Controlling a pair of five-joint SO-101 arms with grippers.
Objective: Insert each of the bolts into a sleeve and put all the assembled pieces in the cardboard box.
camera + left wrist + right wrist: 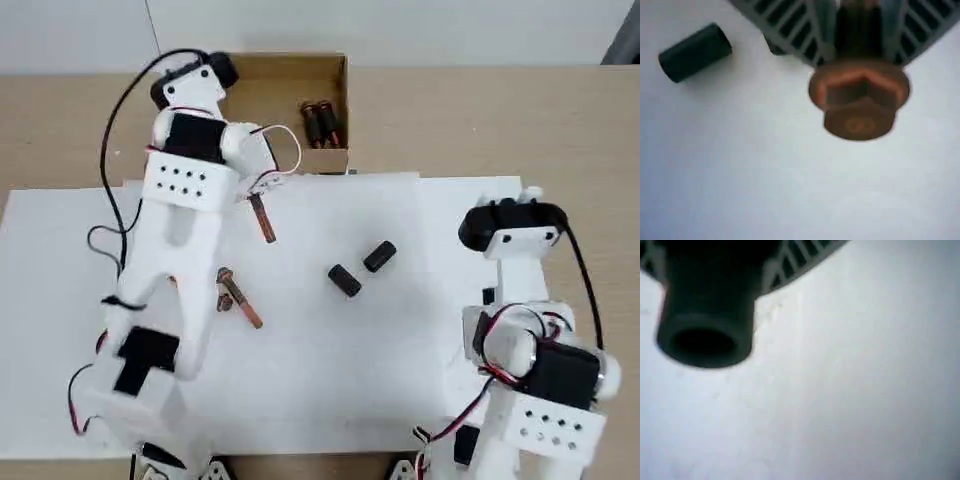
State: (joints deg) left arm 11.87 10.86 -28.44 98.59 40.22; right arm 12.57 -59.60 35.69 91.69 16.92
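Observation:
My left gripper [257,200] is shut on a copper bolt [263,220], held over the white sheet just in front of the cardboard box [250,80]. In the left wrist view the bolt's hex head [858,100] points at the camera from between the fingers. My right gripper [710,265] is shut on a black sleeve [705,325], its open end toward the camera. Two loose black sleeves [344,281] [380,256] lie mid-sheet. Two more bolts [236,296] lie beside the left arm. Assembled pieces [322,122] rest in the box's right corner.
A white sheet [330,380] covers the wooden table [480,120]. The right arm [510,230] stands folded at the sheet's right edge. Cables loop around the left arm [180,190]. One loose sleeve [695,52] lies near the held bolt in the left wrist view.

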